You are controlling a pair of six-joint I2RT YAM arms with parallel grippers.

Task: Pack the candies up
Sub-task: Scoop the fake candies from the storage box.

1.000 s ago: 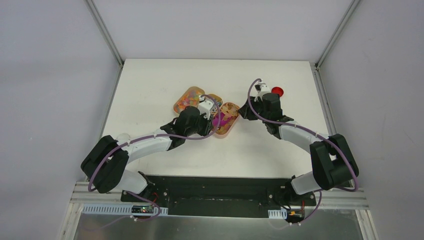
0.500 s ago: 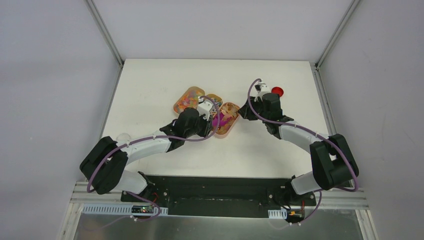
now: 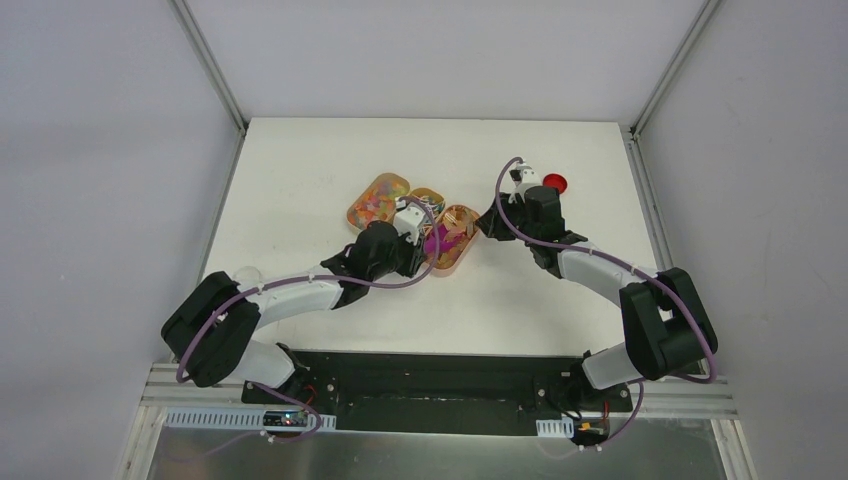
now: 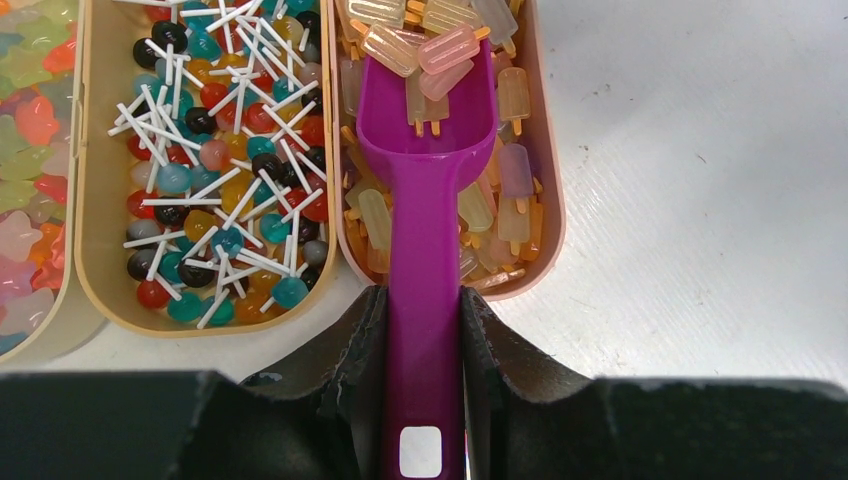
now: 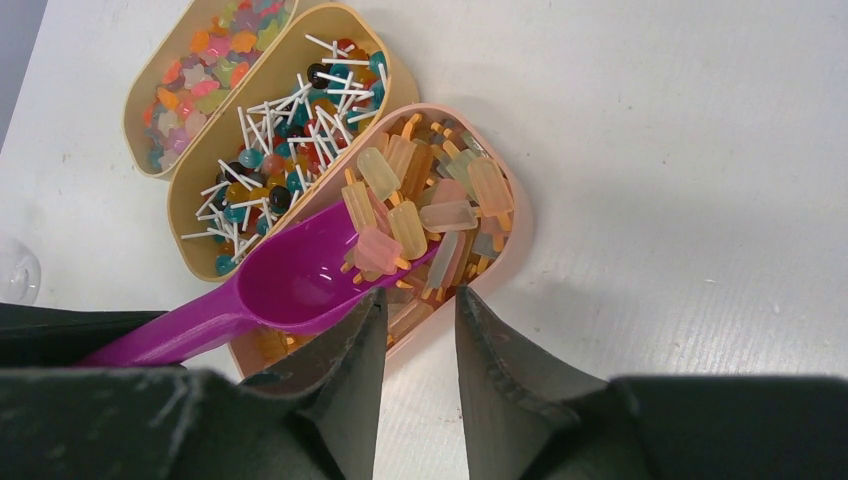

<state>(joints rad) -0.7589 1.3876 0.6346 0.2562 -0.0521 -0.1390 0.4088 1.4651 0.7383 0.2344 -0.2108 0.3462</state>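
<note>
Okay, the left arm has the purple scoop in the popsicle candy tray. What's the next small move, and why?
Probably lift the scoop straight up, keeping it level. The left gripper has its jaws clamped on the handle, and a few popsicle candies already sit near the bowl's front lip over the pink tray, so tipping forward would likely spill them.

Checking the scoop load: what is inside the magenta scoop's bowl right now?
A few yellow and pink popsicle-shaped gummies lie at the front of the scoop; the bowl's rear is bare. Whatever lies beneath it in the pink tray is covered.
</note>
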